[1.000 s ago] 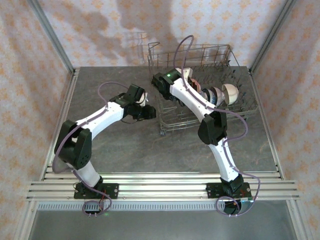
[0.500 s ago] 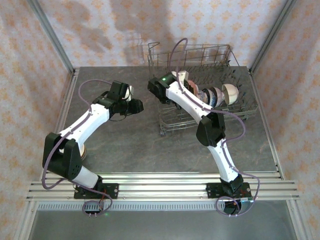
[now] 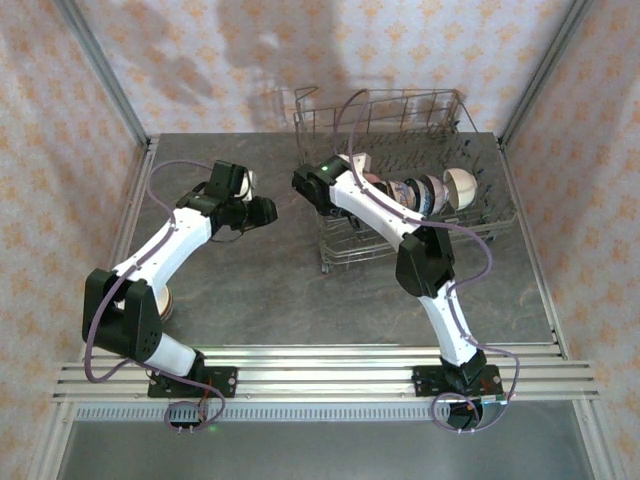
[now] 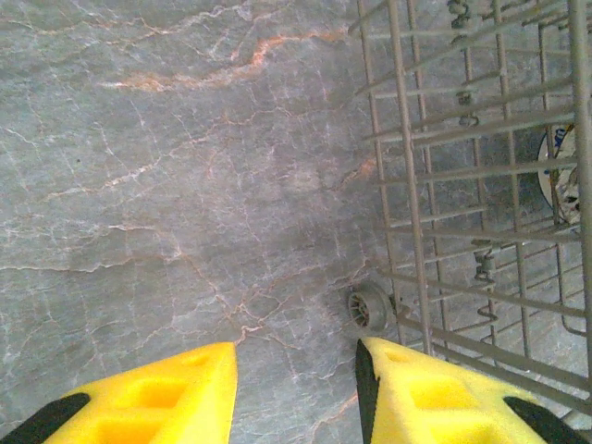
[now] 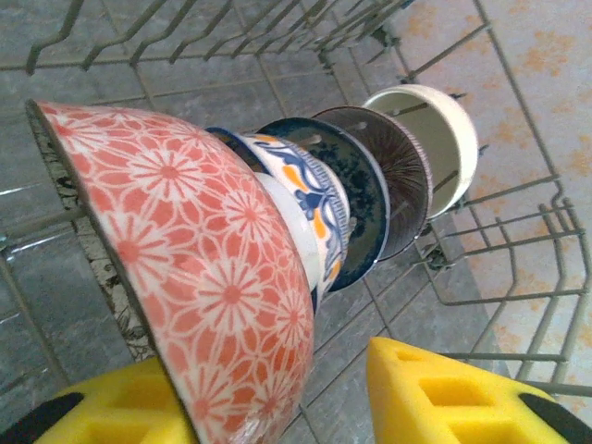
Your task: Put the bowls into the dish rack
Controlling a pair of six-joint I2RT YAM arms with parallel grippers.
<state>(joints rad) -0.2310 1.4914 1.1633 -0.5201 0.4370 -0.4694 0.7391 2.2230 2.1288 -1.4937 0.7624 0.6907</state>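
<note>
Over the left end of the dish rack (image 3: pixel 385 110), right pincer (image 5: pixel 268 370): jaws apart, nothing clamped. Pink flowered bowl (image 5: pixel 213 259) stands on edge between them, hard by one finger; the other finger is clear of it. Whether the near finger touches it, I cannot tell

Bowl looks seated in the rack, first of a row of six. Behind it: white bowl (image 5: pixel 294 231), blue-and-orange bowl (image 5: pixel 310 190), dark blue bowl (image 5: pixel 361 213), brown ribbed bowl (image 5: pixel 402 176), cream bowl (image 5: pixel 435 139) at the far end. All on edge, none fallen as far as I can see

Left pincer (image 4: pixel 294 356): jaws apart, empty, hanging over bare bench (image 4: pixel 139 185), just beside the rack's left wall

Progress (my judgement): six racked, most of the job done. Overhead view shows a tan bowl (image 3: pixel 167 298) on the bench by my left elbow, partly hidden; that one is left. More may sit under the arms, cannot tell. Left arm looks best placed to fetch it
</note>
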